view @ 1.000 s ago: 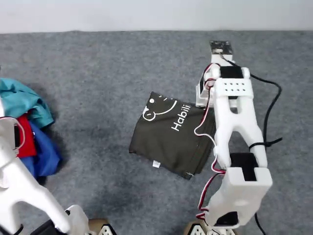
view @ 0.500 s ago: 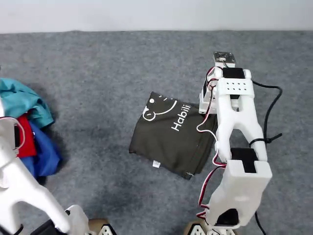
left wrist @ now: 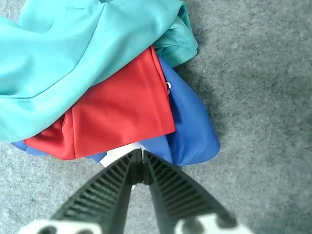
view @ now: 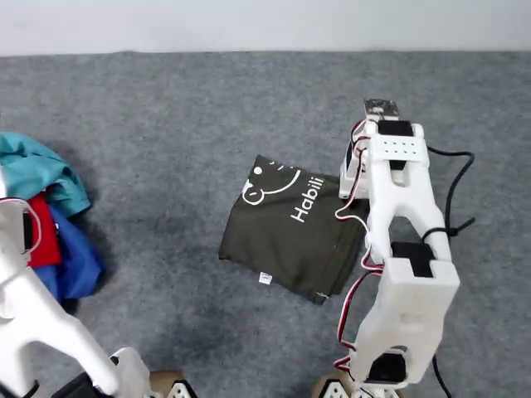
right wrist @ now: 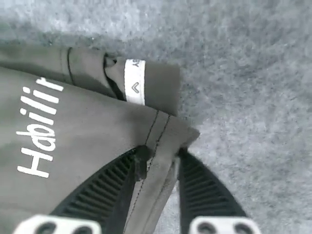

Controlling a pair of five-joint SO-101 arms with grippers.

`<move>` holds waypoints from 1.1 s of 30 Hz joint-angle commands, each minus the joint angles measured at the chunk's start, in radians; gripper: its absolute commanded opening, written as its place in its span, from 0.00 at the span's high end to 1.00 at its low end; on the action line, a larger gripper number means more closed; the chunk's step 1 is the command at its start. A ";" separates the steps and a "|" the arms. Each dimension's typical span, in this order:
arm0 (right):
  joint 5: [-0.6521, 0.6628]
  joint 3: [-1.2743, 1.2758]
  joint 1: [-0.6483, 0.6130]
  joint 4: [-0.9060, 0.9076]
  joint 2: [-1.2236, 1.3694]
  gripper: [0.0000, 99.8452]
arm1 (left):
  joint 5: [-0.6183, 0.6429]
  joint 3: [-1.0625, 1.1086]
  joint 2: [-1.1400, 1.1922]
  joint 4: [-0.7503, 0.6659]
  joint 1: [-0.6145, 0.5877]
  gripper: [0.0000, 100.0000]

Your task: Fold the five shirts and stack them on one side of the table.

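Note:
A folded dark olive shirt with white print lies mid-table. My right arm stands over its right edge. In the right wrist view my right gripper is open and straddles that shirt's hemmed corner, one finger on the cloth, the other on the carpet beside it. At the table's left edge lies a loose pile: a teal shirt, a red one and a blue one. My left gripper hangs shut well above the pile's edge, over a scrap of white cloth.
Grey carpet covers the whole table, with bare room between the pile and the folded shirt and along the far side. A black cable loops beside the right arm. The left arm rises from the near left corner.
The right arm has drawn back a little toward its base. The folded shirt and the left arm have stayed where they were.

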 commanded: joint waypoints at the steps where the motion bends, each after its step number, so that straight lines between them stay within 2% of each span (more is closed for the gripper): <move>1: -0.002 -0.092 0.007 -0.004 -0.018 0.98 | -0.006 -0.001 -0.031 0.026 0.000 0.99; 12: 0.137 -0.218 0.008 -0.013 -0.008 0.99 | -0.006 -0.001 -0.031 0.026 0.000 0.99; 19: 0.212 -0.235 0.013 -0.091 -0.004 0.99 | -0.006 -0.001 -0.031 0.026 0.000 0.99; 27: 0.219 -0.241 0.054 -0.094 0.053 0.99 | -0.006 -0.001 -0.031 0.026 0.000 0.99; 29: 0.218 -0.241 0.047 -0.058 0.044 0.96 | -0.006 -0.001 -0.031 0.026 0.000 0.99; 33: 0.210 -0.241 0.027 0.007 -0.021 0.84 | -0.006 -0.001 -0.031 0.026 0.000 0.99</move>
